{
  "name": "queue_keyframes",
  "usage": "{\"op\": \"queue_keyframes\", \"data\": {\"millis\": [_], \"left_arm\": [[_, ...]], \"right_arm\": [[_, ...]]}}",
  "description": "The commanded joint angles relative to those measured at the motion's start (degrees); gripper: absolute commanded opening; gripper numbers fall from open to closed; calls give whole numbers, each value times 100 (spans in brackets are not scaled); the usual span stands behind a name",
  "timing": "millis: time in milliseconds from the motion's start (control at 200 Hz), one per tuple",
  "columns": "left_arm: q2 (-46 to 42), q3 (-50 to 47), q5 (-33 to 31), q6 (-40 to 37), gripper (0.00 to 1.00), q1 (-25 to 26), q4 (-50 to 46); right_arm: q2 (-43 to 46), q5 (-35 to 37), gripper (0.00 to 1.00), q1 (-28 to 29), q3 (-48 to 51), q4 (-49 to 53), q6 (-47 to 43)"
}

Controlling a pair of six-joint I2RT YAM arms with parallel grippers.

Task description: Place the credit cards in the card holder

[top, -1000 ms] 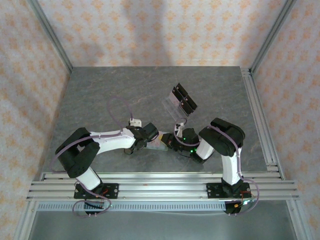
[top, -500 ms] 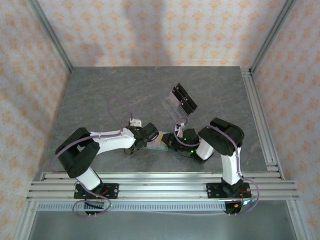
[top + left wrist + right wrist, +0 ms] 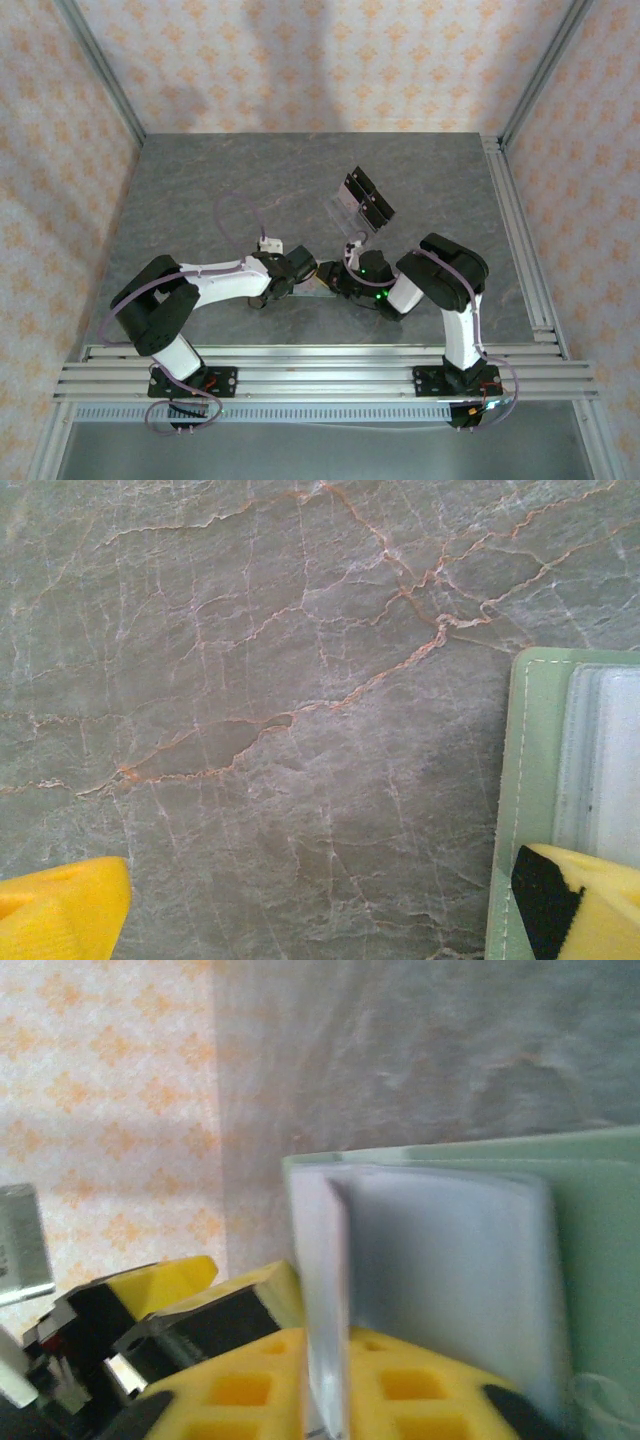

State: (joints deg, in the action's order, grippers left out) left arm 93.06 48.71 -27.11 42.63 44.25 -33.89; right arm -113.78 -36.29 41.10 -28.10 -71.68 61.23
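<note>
The left hand (image 3: pixel 320 905) is gaping wide, one finger resting on the card holder (image 3: pixel 535 780) lying at the table's (image 3: pixel 250 680) near middle; the right hand (image 3: pixel 330 1385) is pinching a credit card (image 3: pixel 326 1290) upright against it.

A grey marble-patterned table (image 3: pixel 200 200) with thin rust-coloured veins running across it (image 3: pixel 250 730) carries everything, with silver aluminium rails (image 3: pixel 320 365) along its near edge and more on its right side. Toward the middle stands a clear, tilted acrylic rack with black parts (image 3: pixel 362 205). Nearer the front, a small sage-green soft card holder (image 3: pixel 530 810) with pale stitching lies flat on the stone, well apart from the rack.
</note>
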Motion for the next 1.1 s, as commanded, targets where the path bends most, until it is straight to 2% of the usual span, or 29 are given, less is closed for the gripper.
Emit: {"op": "queue_keyframes", "data": {"millis": [0, 115, 220, 345, 570, 661, 811, 916, 1096], "left_arm": [[35, -50, -216, 136, 100, 44, -208], [-2, -33, -219, 144, 100, 43, -241], [-91, 22, -235, 145, 100, 30, -310], [-226, 151, -218, 131, 100, -20, -403], [-519, 292, -275, 74, 100, -198, -614], [-643, 229, -283, 37, 100, -328, -619], [-762, 13, -246, 8, 100, -536, -569], [-731, -96, -224, 1, 99, -599, -522], [-588, -201, -217, 43, 100, -645, -457]], "right_arm": [[31, 52, 28, 12, 32, 869, -211], [451, 79, 38, -27, -9, 1418, -319], [922, 48, 46, -41, -259, 2495, -626], [1490, 145, 48, -41, -656, 4079, -1197], [2128, 541, 48, -41, -1373, 6328, -2075], [2160, 717, 44, -32, -1762, 7093, -2426], [1924, 1097, 22, 79, -2496, 8339, -3012], [1653, 1225, 9, 173, -2864, 8765, -3239], [1330, 1365, 2, 310, -3165, 9029, -3355]]}}
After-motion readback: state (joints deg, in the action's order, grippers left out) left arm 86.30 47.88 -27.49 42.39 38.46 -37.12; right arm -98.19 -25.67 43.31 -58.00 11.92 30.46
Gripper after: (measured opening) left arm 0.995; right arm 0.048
